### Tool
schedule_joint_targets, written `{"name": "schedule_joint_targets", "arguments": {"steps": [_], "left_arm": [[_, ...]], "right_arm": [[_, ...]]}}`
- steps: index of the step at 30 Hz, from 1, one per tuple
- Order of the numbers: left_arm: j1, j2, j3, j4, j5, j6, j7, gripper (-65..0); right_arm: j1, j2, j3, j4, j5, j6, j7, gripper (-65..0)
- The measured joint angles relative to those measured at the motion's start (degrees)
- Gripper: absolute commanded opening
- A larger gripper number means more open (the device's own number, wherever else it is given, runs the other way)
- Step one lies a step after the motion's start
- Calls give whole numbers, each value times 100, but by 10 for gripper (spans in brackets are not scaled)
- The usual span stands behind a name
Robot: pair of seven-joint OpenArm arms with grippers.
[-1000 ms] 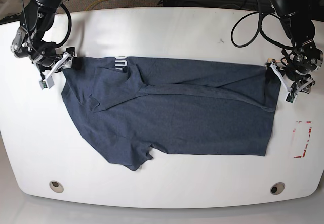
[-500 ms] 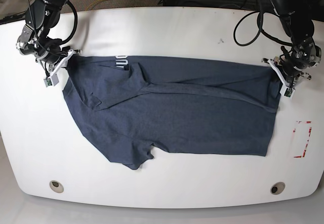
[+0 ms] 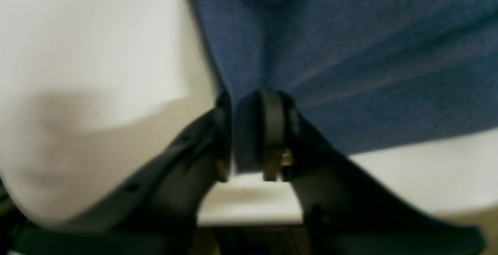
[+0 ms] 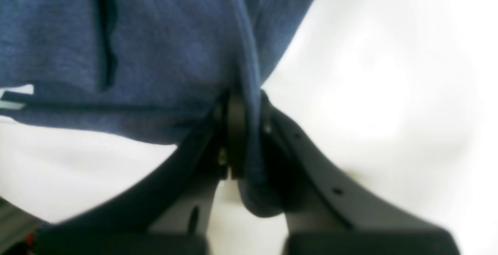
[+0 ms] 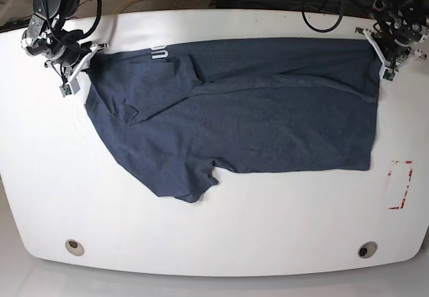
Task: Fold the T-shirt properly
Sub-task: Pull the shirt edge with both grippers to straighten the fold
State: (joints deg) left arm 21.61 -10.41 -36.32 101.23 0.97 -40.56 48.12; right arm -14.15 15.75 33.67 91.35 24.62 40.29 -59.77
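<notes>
- Since the earlier frames, both grippers and the cloth edge they hold have shifted toward the far side of the table, carrying the whole garment with them.
- Left gripper [image 5: 382,54] [image 3: 249,130]: black jaws drawn together on the hem corner of the dark navy-blue heathered cotton T-shirt [image 5: 234,119] [image 3: 350,52], at the table's far edge.
- Right gripper [image 5: 79,69] [image 4: 243,130]: jaws pinched on a bunched fold of the same T-shirt [image 4: 136,44] at its collar-end corner; cloth sags below the pads.
- T-shirt: spread lengthwise across the white rounded tabletop [image 5: 214,243], creased diagonally, small white lettering [image 5: 159,53] near the collar, one sleeve lying toward the near edge.
- Red-outlined rectangle marking [image 5: 400,185]: on the table, just beside the hem.
</notes>
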Motion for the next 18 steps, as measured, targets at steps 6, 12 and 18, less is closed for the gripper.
{"name": "schedule_joint_targets", "arguments": {"steps": [6,12,18], "left_arm": [[304,92,-293,367,59,7,37,-192],[466,229,-743,887,-382,33,63,-154],[647,24,-745,1187,-1176,20,52,-156]], "right_arm": [[-391,24,9,339,-87,-22,-28,-626],[-420,26,11,354,-46,-20,-24,-626],[-417,11,9,365,-57,-20,-22,-626]]}}
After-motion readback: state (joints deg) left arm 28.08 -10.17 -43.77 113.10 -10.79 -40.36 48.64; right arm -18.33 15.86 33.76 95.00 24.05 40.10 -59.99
